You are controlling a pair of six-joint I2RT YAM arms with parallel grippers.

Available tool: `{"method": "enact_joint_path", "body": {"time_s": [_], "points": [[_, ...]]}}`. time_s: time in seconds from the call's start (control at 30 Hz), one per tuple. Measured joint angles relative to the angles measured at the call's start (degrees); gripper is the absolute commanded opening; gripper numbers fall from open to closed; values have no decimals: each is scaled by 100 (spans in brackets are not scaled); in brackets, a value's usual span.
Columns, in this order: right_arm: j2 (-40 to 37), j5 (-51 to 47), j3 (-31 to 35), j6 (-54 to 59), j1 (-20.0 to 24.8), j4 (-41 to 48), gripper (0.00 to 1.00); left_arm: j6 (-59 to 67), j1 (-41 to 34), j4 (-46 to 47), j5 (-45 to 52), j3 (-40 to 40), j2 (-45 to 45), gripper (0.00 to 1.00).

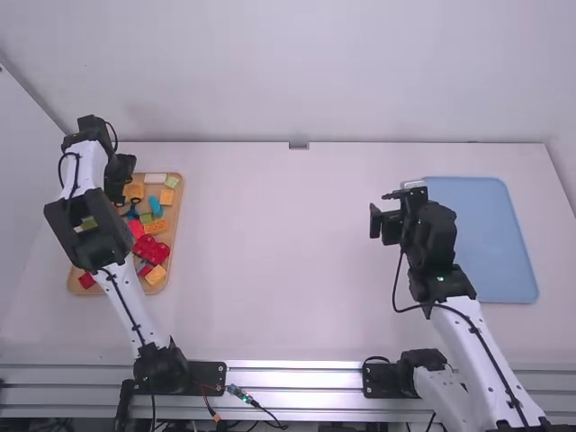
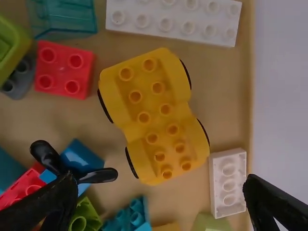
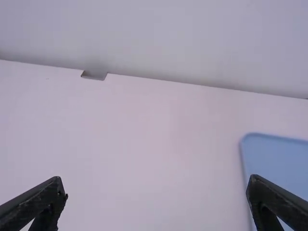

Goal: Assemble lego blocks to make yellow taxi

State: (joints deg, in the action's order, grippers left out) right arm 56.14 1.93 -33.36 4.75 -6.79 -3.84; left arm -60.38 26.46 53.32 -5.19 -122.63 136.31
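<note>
**Right end effector (image 1: 379,212), fingers (image 3: 38,202) spread wide**

White bench (image 3: 144,144), pale wall (image 3: 168,38) past its far edge. Small greyish notch (image 3: 95,75) in that edge. Light blue tray (image 3: 276,163) partly in frame, rounded corner showing; one finger overlaps it in view, other against bare white.

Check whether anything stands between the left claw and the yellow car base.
Nothing visible does: the left claw is open above the tray, and the yellow base lies uncovered, with the black piece off to one side.

White links, black joints, thin black cables
</note>
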Motion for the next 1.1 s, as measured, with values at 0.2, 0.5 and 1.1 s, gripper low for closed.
{"method": "enact_joint_path", "body": {"time_s": [0.2, 0.5, 1.1], "points": [[-2, -2, 0, 13, -90, 2, 99, 37, -13, -28, -46, 0, 9, 93], [0, -11, 0, 22, -107, 2, 99, 103, -13, -48, -92, 0, 9, 93], [0, -33, 0, 20, -114, 0, 99, 192, -98, -463, 7, 0, 374, 87]]}}
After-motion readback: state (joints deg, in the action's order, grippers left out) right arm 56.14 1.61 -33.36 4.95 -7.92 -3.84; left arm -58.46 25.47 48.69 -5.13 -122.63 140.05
